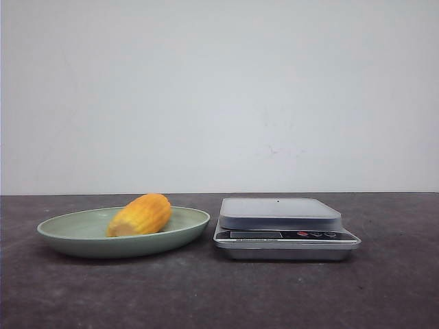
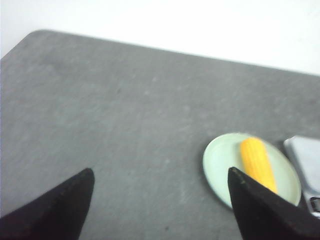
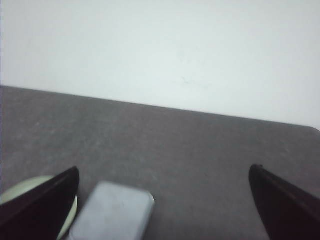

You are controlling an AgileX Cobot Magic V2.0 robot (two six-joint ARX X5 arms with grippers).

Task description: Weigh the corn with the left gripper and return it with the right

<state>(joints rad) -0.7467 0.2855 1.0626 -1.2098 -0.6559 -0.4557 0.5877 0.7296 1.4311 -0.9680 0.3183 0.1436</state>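
**Dark grey table, white wall; corn on plate, both claws clear**

Surface: dark grey matte tabletop, plain white wall behind.

Corn: short yellow-orange cob, ribbed kernel rows, paler cut end turned toward the camera-left in the front view. It lies on its side in a shallow pale green plate, right of the plate's centre and angled. Nothing touches it.

Scale: silver kitchen scale just beside the plate on its right, apart from the rim by a narrow gap. Its flat weighing platform carries nothing. Dark display strip and small buttons, one of them red, on the front face; readout too small to read.

Left gripper: fingers spread wide, nothing between them. It hangs above bare tabletop; plate and corn show beyond the one fingertip, well apart from it, with an edge of the scale at the frame border.

Right gripper: fingers spread wide, holding nothing. Scale platform and a sliver of the plate rim are in its view below, blurred.

Neither arm appears in the front view
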